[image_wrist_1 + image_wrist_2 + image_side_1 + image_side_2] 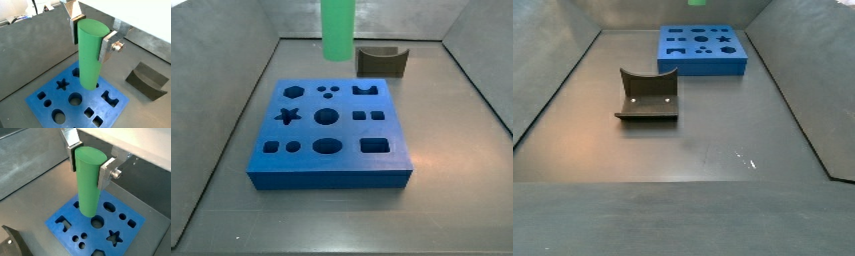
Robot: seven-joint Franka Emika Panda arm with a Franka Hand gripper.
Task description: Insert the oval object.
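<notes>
My gripper (90,42) is shut on the oval object (89,55), a long bright green rod held upright by its upper part between the silver fingers (107,46). Both wrist views show it, with the gripper (89,165) clamped on the rod (90,183). The rod's lower end hangs above the blue block (47,97) with shaped holes, near its far edge, touching no hole. In a side view the rod (335,28) hangs over the block (331,150); the gripper is cut off above. The block also shows in the wrist view (132,223) and side view (702,64).
A small dark grey-brown curved piece (381,62) stands on the floor just behind the block; it also shows in other views (647,97) (148,80) (13,245). Grey walls (225,90) enclose the floor on all sides.
</notes>
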